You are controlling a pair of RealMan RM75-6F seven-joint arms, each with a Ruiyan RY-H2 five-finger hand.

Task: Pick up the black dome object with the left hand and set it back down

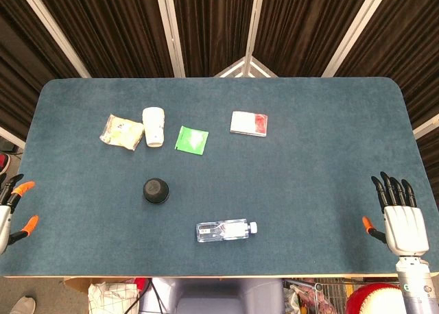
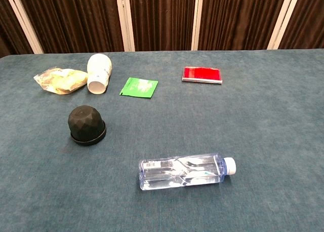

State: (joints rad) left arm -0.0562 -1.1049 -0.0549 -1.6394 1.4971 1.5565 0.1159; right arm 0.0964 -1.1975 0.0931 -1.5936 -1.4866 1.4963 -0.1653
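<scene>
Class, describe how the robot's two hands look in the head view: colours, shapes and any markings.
The right hand has a pale grey, boxy palm, slim black fingers, an orange-tipped thumb and a light cylindrical wrist. Only the edge of the left hand shows: pale body, orange fingertips. No cables or markings can be made out.

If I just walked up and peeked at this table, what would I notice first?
Probably the clear plastic water bottle with a white cap, lying on its side near the front edge of the blue felt table. Next, the black faceted dome object standing alone left of the middle, untouched. The robot's left hand with orange fingertips and its right hand with black fingers wait open at the table's two sides.
</scene>
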